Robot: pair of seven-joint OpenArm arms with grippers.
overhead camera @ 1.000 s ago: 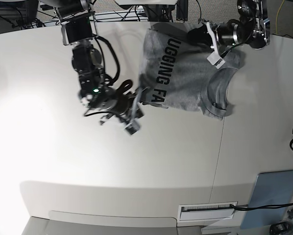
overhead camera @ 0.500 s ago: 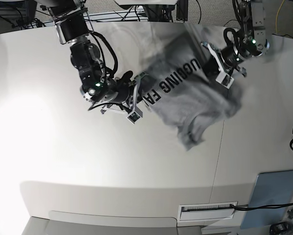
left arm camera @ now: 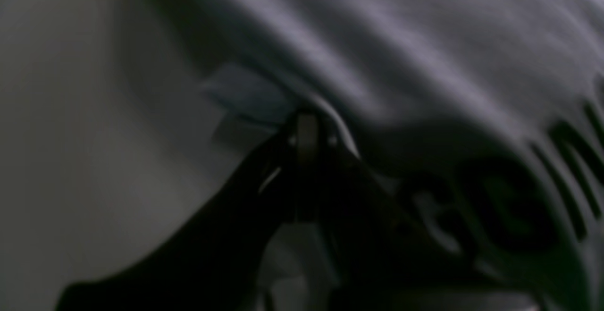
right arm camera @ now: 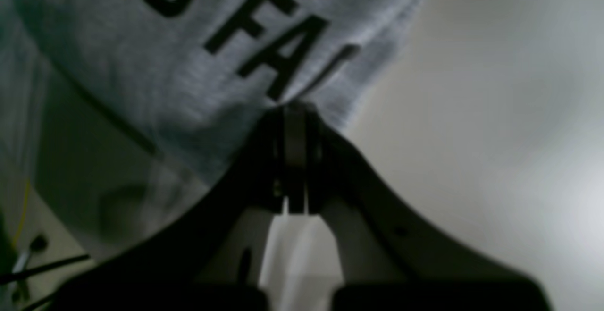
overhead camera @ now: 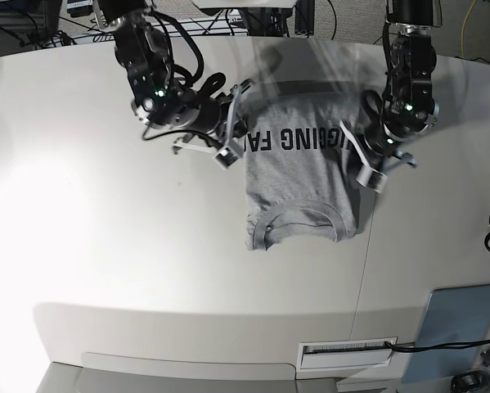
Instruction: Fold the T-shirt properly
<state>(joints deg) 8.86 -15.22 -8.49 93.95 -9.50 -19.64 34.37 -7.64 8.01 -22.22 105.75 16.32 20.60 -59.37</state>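
Heather-grey cotton, black block lettering up: the short-sleeved T-shirt (overhead camera: 298,184) hangs stretched between both arms over the white table (overhead camera: 105,246), ribbed crew neck (overhead camera: 298,225) toward the near edge. The left gripper (overhead camera: 352,141) is clenched on one side of the cloth, jaws pressed together on the fabric edge in the wrist view. The right gripper (overhead camera: 243,139) is clamped on the opposite side, right by the letters "FA". The lettered band runs straight from one gripper to the other.
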